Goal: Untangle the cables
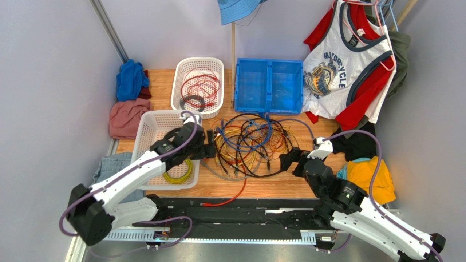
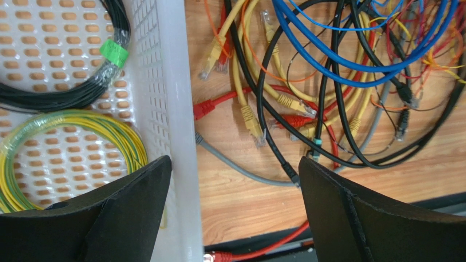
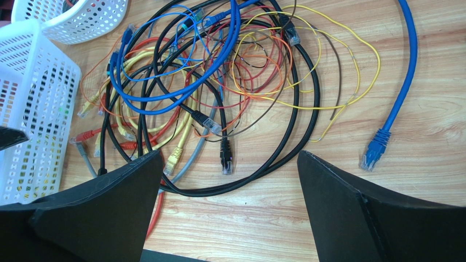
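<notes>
The cables [image 1: 251,143] lie as a tangled heap of black, blue, yellow, orange and red cords with plug ends in the middle of the wooden table. They also show in the left wrist view [image 2: 328,82] and the right wrist view [image 3: 208,93]. My left gripper [image 1: 210,149] is open and empty at the heap's left edge, straddling the basket wall in the left wrist view [image 2: 235,180]. My right gripper [image 1: 289,162] is open and empty at the heap's right front, above bare wood in the right wrist view [image 3: 229,185]. A blue cable end [image 3: 377,147] lies apart at the right.
A white basket [image 1: 143,126] at the left holds a yellow-green coil [image 2: 71,147] and a black coil [image 2: 65,87]. A second white basket [image 1: 216,63] behind holds red cables. A blue crate [image 1: 268,84] stands behind the heap. Clothes lie at both table sides. A red cable [image 1: 227,201] hangs over the front edge.
</notes>
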`<state>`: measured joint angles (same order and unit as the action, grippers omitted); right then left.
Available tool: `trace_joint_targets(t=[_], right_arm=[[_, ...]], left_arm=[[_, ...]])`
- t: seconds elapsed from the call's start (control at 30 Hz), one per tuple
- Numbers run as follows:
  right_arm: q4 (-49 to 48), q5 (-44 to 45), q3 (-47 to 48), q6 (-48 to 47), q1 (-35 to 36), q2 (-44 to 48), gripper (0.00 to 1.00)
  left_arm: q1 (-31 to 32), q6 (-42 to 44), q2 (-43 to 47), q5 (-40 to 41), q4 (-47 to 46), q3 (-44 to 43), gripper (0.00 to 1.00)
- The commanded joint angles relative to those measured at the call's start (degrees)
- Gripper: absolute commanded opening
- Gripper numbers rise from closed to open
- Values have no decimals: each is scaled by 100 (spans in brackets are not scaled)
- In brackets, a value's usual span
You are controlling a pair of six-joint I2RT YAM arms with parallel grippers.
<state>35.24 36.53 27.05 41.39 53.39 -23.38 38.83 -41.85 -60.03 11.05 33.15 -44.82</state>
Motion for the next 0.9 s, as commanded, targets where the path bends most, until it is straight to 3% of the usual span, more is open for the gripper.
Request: trace_joint_targets(t=[0.0, 0.17, 0.33, 0.57, 0.87], right_arm=[[-237, -67, 46, -148, -4, -35, 98], [-246, -138, 29, -148, -4, -62, 97], [-106, -182, 64, -78, -4, -18, 97], [-132, -182, -15, -87, -4, 123, 97], [-360, -270, -77, -96, -4, -79, 96]], left_arm=[[546, 290, -921, 71, -598, -859, 94], [731, 335, -2106, 21, -757, -1634, 90], [758, 300, -2470, 125, -696, -1978, 86], [688, 239, -1767, 1092, -169, -1453, 87], [318, -131, -659, 1031, -221, -423, 89]])
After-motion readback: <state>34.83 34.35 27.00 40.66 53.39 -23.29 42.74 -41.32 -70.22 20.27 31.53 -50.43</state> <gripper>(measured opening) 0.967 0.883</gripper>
